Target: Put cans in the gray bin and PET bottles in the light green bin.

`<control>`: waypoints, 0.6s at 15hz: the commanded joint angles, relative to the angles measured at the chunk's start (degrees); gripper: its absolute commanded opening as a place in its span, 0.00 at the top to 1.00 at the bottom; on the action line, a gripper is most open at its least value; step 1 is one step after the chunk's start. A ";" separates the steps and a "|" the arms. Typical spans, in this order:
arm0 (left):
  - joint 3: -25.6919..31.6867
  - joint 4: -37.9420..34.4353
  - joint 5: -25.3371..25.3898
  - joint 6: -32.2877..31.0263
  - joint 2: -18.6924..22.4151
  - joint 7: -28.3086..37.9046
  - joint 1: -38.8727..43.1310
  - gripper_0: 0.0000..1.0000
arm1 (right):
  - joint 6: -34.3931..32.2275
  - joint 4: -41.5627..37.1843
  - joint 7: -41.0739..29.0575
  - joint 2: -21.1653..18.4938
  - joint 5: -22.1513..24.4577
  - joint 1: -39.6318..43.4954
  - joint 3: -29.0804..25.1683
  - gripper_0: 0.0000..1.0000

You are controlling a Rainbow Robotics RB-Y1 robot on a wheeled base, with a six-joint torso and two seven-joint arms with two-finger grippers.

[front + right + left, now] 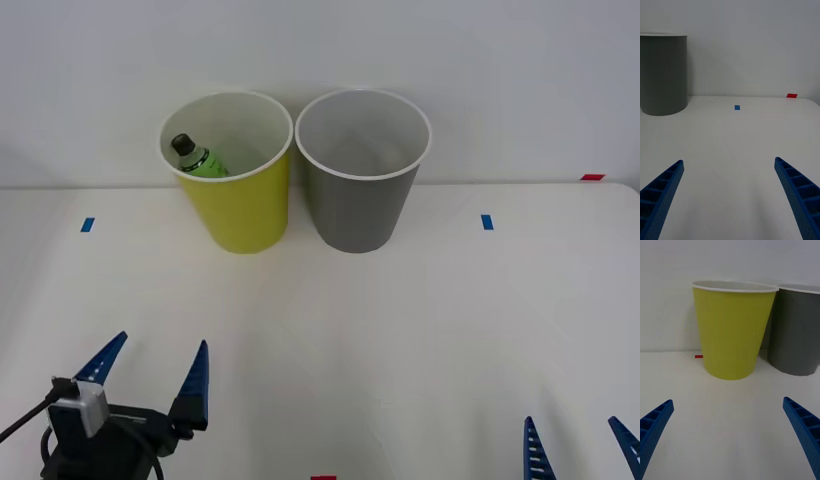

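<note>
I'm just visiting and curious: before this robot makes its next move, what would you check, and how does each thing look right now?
1. Bottle in the light green bin: ok, it lies inside.
2. Gray bin upright: ok; it looks empty, though its bottom is dim.
3. Left gripper open and holding nothing: ok, low near the table's front edge.
4. Right gripper open and holding nothing: ok.
5. Cans left to sort: cannot tell; I see none on the table.

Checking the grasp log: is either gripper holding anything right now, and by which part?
Nothing is held. The left gripper and right gripper are both open over the table; the PET bottle lies inside the light green bin.
</note>
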 commanded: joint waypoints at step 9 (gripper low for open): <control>2.29 0.07 -0.19 -14.47 1.32 -0.20 16.57 0.00 | 0.00 0.00 0.00 0.00 0.00 0.00 0.00 0.16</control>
